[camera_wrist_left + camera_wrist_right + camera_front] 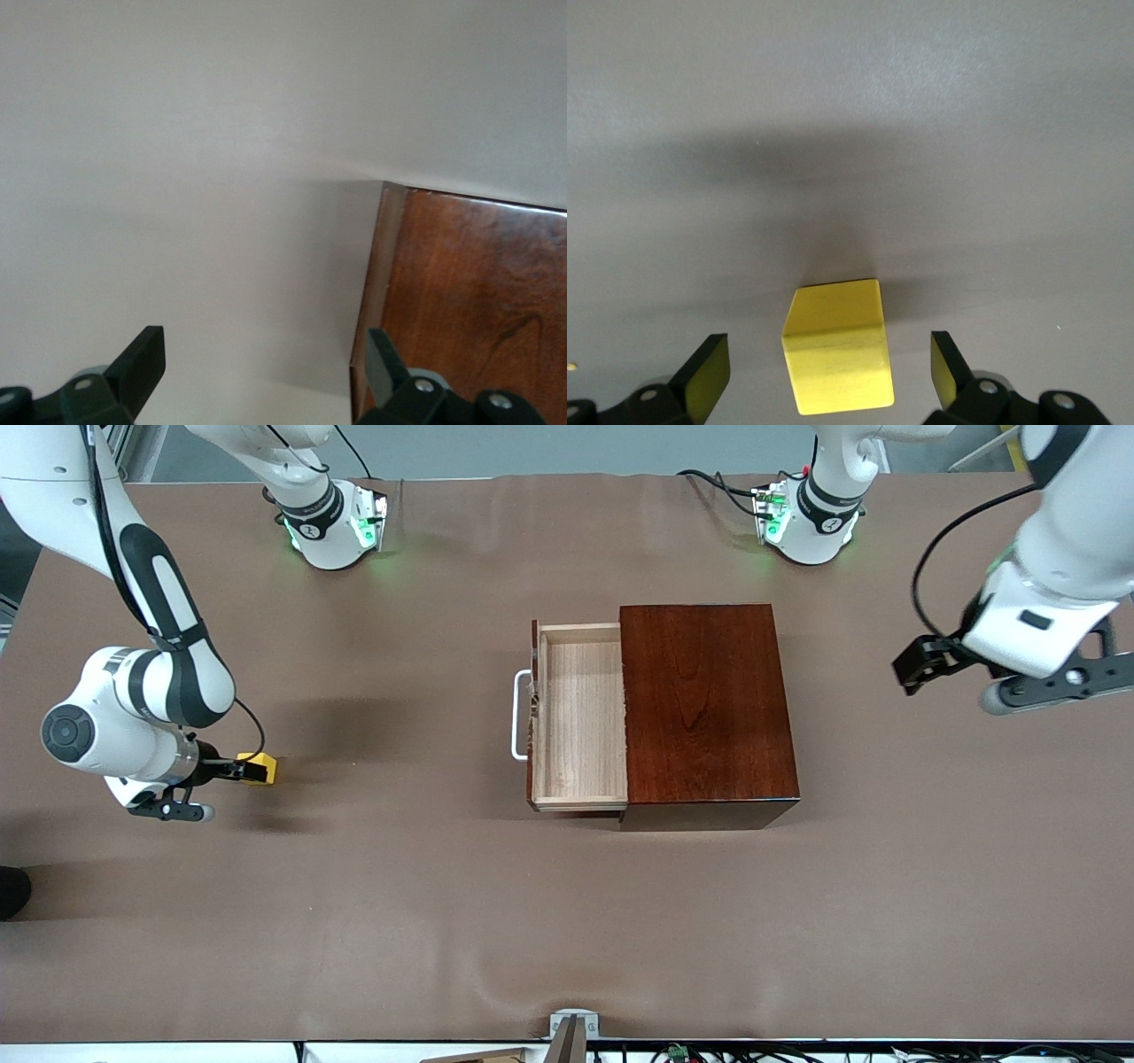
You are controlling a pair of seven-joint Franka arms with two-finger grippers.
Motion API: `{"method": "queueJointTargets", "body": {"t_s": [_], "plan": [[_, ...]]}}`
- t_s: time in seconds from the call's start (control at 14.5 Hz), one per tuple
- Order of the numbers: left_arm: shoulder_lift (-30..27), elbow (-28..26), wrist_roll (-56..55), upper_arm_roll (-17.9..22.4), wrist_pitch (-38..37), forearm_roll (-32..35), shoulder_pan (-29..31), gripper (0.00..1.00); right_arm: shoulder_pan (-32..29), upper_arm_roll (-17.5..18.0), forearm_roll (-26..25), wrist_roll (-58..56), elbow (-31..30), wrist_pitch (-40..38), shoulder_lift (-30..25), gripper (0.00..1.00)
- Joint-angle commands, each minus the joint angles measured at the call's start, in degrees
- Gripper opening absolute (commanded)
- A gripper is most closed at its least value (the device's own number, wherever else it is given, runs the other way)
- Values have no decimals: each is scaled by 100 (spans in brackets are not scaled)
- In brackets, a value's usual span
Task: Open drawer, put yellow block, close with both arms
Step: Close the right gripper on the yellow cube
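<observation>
Brown cloth-covered table (567, 921), mahogany box (704, 708) in the middle. The drawer (580, 717) is already pulled out of the box toward the right arm's end, its pale tray empty, white bar handle (520, 715) facing that way. So we're past the open step and into picking the block.

The yellow block (263, 768) sits on the cloth well apart from the drawer, toward the right arm's end. The right gripper (828, 372) is down at it, fingers (709, 376) spread wide on either side of the cube, not clamped yet. The block looks slightly skewed between them.

The left gripper (266, 363) moves through the air just off the box's end toward the left arm's side, fingers released and holding nothing.

Next, we judge: clench on the block squarely, lift, carry it over the open tray, drop it in. Both arms then push the drawer shut.
</observation>
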Motion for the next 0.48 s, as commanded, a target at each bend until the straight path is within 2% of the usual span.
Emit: {"method": "queueJointTargets", "body": {"t_s": [0.0,0.07,0.21,0.28,0.41], "plan": [[-316,-376,355,-337,70,-162,569,100,-133,80,-16,-196,-134,123,-22,100],[-377,-420,443,-487,79,-215,797,100,-125,80,-7,-187,-282,280,-31,100],[-561,-656,663,-523,166,-320,940,100,-116,80,-7,-196,-607,824,-31,100],[-676,-806,812,-523,193,-347,1018,100,-125,80,-7,-196,-722,1009,-31,94],[-860,-982,840,-532,281,-347,1045,100,-107,80,-7,-205,-749,1047,-31,70]]}}
